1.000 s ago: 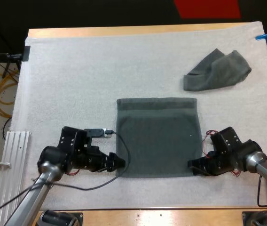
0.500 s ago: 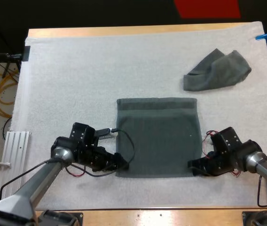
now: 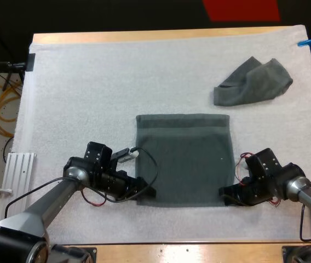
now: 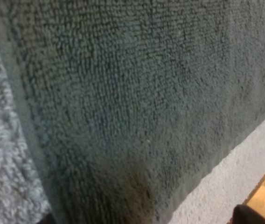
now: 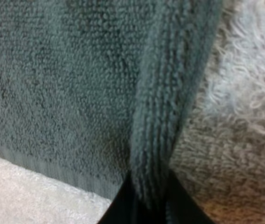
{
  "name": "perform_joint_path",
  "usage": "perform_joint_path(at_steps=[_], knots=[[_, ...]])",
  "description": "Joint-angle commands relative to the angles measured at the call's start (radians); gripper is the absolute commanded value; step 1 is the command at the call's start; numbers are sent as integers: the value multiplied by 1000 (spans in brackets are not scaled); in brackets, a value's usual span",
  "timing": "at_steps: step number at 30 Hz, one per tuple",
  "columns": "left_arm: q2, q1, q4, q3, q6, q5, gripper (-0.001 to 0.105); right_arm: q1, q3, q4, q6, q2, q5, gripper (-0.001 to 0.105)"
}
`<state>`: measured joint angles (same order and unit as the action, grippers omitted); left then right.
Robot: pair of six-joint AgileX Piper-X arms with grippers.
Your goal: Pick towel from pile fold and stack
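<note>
Station check, both arms at the table.

1. Flat towel: a dark grey-green towel is lying spread as a near-square at centre frame of the high view, slightly below the middle, on the white mat. A hem band is running along its upper edge. Its lower edge is sitting well above the mat's lower border.

2. Crumpled towel: a second towel of the same colour is lying bunched at the upper right of the high view, well apart from the flat one and touched by neither arm.

3. Right gripper: it is sitting at the flat towel's lower right corner. In the right wrist view its black fingers are pressing a raised ridge of the towel's hemmed edge from both sides, so I am recording this claw as closed on the flat towel.

4. Left gripper: it is reaching in from the lower left and resting at the flat towel's lower left corner. In the left wrist view the towel's pile is sitting very close to the camera, and two dark tips are showing well apart on either side of that corner. I am recording this claw as spread wide and gripping nothing.

5. Table: its wooden edge is showing beyond the mat along the top of the high view.
</note>
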<state>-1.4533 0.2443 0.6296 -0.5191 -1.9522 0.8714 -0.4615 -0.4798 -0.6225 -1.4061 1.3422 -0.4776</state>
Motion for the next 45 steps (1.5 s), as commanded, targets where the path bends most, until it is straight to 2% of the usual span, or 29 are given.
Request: perform_joint_path(at_steps=[1, 3, 11, 13, 18, 21, 26, 30, 33, 36, 40, 45], knots=[[-17, 5, 1, 4, 5, -11, 62, -4, 5, -21, -2, 0, -6, 0], [-17, 5, -2, 4, 5, -11, 56, -4, 5, -21, -2, 0, -6, 0], [-17, 5, -4, -1, 27, -30, 9, -4, 5, -12, -12, -14, -6, 0], [-17, 5, -4, -5, 27, -30, 1, -4, 5, -4, -12, -27, -6, 0], [-3, 5, 16, -16, 33, -19, 0, -4, 5, -3, -12, -88, -6, 0], [54, 5, 88, -16, 78, -19, 0, -4, 5, -33, 1, -166, -6, 0], [209, 5, 244, -16, 132, -21, 0, -47, 5, -132, 69, -303, -2, 0], [297, 5, 256, -16, 136, -31, 0, -94, 5, -147, 138, -366, 31, 0], [307, 2, 209, -15, 107, -48, 0, -103, 5, -75, 226, -376, 88, 0], [295, -5, 125, -14, 35, -77, 0, -100, 5, 28, 307, -373, 174, 0], [251, -47, -67, -14, -117, -81, 0, -100, 5, 180, 415, -341, 268, 0], [161, -103, -301, -14, -254, -59, 0, -100, 5, 329, 454, -232, 288, 0]])
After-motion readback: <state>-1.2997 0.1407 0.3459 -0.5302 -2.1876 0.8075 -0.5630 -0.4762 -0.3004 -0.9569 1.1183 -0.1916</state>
